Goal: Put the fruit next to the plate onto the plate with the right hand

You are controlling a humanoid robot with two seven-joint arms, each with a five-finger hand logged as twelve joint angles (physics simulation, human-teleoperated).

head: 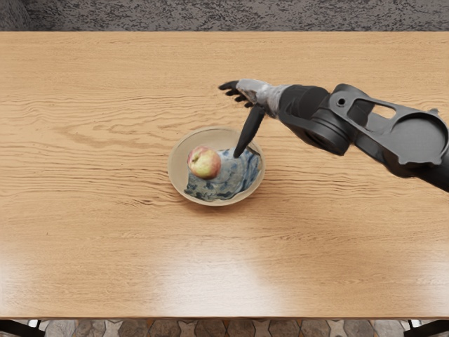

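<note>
A red and yellow apple (204, 162) lies on the left part of the plate (184, 147), a beige dish with a blue and white pattern. My right hand (239, 105) hovers above the plate's far right rim, its arm coming in from the right edge. Its fingers are spread, the thumb (248, 132) points down toward the plate, and nothing is held. The hand stands apart from the apple, up and to its right. No left arm shows.
The wooden table (91, 232) stretches wide on all sides of the plate. Its far edge meets a dark grey floor at the top, and its near edge runs along the bottom of the picture.
</note>
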